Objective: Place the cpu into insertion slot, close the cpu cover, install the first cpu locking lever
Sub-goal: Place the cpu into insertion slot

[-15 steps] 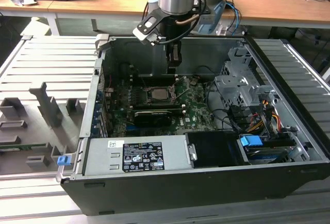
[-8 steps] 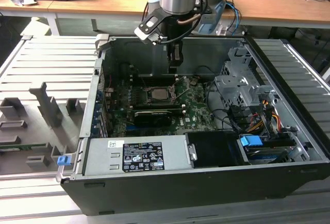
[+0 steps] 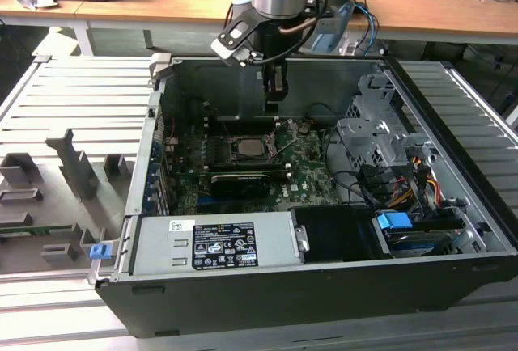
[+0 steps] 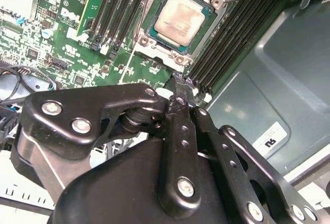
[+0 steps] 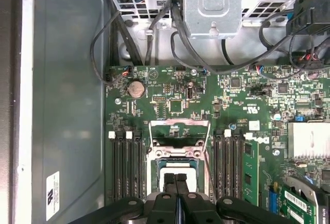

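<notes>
Two fingers (image 5: 169, 182) of the gripper (image 4: 178, 82) are pressed together. It hangs over the cpu (image 4: 178, 19), seated in its socket (image 4: 154, 49) on the motherboard (image 5: 232, 105).

The cpu (image 4: 178, 20) sits in its socket (image 4: 146, 41) on the motherboard (image 3: 307, 175), inside the open computer case (image 3: 324, 294). Memory slots (image 5: 126, 167) lie on both sides of the socket. The hand (image 3: 273, 107) hangs above it. The drive cage (image 3: 380, 137) stands at the exterior view's right.
</notes>
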Action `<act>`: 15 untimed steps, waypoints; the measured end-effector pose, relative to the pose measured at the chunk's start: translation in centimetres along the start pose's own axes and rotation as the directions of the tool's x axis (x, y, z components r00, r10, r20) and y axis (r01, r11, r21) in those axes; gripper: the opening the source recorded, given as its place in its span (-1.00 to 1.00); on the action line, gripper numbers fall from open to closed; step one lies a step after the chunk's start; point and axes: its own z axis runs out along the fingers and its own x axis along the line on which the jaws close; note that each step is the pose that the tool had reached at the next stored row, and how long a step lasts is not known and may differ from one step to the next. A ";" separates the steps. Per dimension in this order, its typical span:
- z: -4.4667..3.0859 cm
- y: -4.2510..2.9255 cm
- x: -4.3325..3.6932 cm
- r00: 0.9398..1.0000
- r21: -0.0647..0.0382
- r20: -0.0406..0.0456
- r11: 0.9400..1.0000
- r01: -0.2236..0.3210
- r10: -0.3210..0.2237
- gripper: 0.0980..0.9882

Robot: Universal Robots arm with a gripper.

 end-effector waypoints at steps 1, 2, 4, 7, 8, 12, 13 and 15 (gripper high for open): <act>-0.22 0.02 0.04 1.000 0.000 0.000 1.000 0.000 0.000 -0.98; -0.40 0.03 0.07 1.000 0.000 0.000 1.000 0.000 0.000 -0.98; -0.54 0.34 0.10 1.000 0.000 0.000 1.000 0.000 0.000 -0.98; -0.50 1.43 0.11 1.000 0.000 0.000 1.000 0.000 0.000 -0.98; -0.50 1.71 0.11 1.000 0.000 0.000 1.000 0.000 0.000 -0.98; -0.46 2.46 0.13 1.000 0.000 0.000 1.000 0.000 0.000 -0.98; -0.45 2.68 0.13 1.000 0.000 0.000 1.000 0.000 0.000 -0.98; -0.44 2.93 0.14 1.000 0.000 0.000 1.000 0.000 0.000 -0.98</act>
